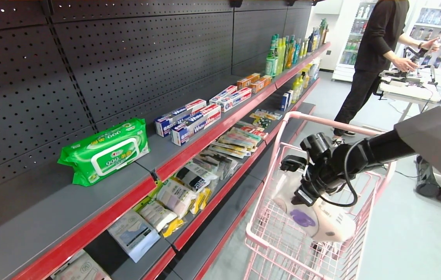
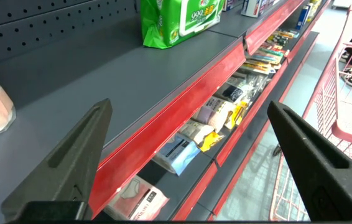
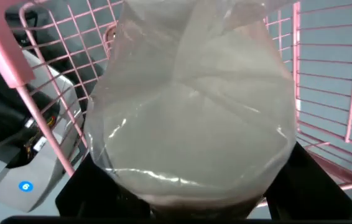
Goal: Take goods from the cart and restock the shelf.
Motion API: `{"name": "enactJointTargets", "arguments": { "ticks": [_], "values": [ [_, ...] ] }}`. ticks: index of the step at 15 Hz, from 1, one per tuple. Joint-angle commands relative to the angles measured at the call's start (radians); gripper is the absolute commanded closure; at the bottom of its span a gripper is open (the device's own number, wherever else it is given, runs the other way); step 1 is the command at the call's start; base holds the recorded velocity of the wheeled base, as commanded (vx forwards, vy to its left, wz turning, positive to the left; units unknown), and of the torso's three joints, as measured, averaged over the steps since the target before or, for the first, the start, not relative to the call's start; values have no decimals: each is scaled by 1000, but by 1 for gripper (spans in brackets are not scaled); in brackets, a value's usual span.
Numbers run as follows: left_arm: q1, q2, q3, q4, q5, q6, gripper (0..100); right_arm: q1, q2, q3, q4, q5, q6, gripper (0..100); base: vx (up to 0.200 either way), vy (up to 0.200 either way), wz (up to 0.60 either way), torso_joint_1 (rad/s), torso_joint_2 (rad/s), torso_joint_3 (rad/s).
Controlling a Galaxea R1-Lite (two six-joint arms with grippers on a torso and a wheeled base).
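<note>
Pink wire cart [image 1: 329, 122] — painted metal; the pack [image 3: 194, 124] wears glossy, crinkled plastic film.

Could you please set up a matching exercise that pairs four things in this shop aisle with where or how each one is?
Things:
1. wipes pack
2. white package
3. bottles
4. left gripper

Places or states:
a. in the cart, gripped by the right gripper
b. standing at the far end of the shelf
c. standing on its long edge at the shelf's near end
d. open, close to the shelf, holding nothing

Pairs: 1-c, 2-a, 3-b, 4-d
</note>
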Motion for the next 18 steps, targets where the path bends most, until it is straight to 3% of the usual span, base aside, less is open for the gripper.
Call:
{"name": "enactJointTargets", "arguments": {
  "ticks": [1,4,7,9,18],
  "values": [
    [0,-1,0,0,0,0,0,-16,-149,10,-2,-3,22,100,0,0,0,0,0,0],
    [0,-1,0,0,0,-2,0,-43,-312,31,-2,-8,70,100,0,0,0,0,0,0],
    [0,-1,0,0,2,-2,0,-37,-542,146,-12,-14,146,100,0,0,0,0,0,0],
    [0,-1,0,0,0,-2,0,-28,-674,229,-12,-75,185,100,0,0,0,0,0,0],
    [0,-1,0,0,0,-2,0,-60,-1204,547,-6,-217,148,100,0,0,0,0,0,0]
  ]
}}
